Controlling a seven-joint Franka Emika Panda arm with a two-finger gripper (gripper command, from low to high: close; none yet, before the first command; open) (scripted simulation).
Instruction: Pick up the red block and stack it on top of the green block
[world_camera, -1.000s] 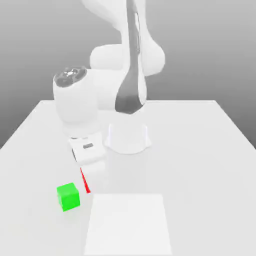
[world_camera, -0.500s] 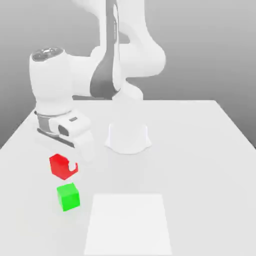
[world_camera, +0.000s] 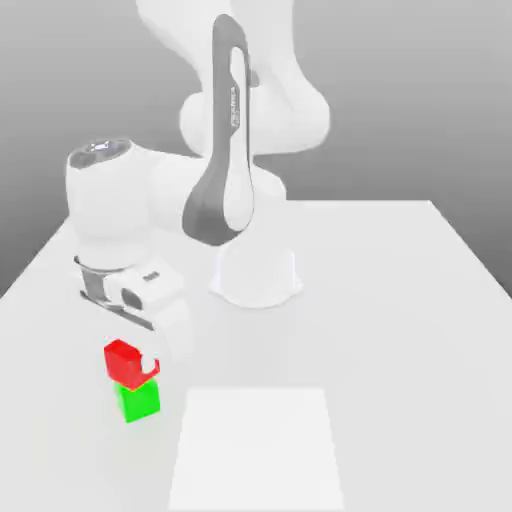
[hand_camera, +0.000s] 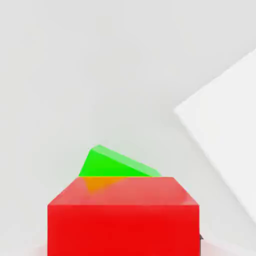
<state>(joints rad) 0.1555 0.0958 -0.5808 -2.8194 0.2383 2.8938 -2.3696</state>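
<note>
The red block (world_camera: 124, 361) is held in my gripper (world_camera: 140, 366), whose fingers are shut on it. It hangs directly over the green block (world_camera: 139, 401), which rests on the white table toward the exterior view's left. Red seems to touch or nearly touch the green top. From the hand view, the red block (hand_camera: 125, 215) sits close up, and a corner of the green block (hand_camera: 112, 164) peeks out beyond it.
The arm's white base (world_camera: 256, 275) stands at the table's middle. A lighter white square patch (world_camera: 258, 445) lies on the table (world_camera: 400, 330) to the exterior view's right of the blocks; the same white patch (hand_camera: 225, 150) appears in the hand view.
The gripper carried the red block from beside the green block up and over it, then lowered it until it sits just above the green top.
</note>
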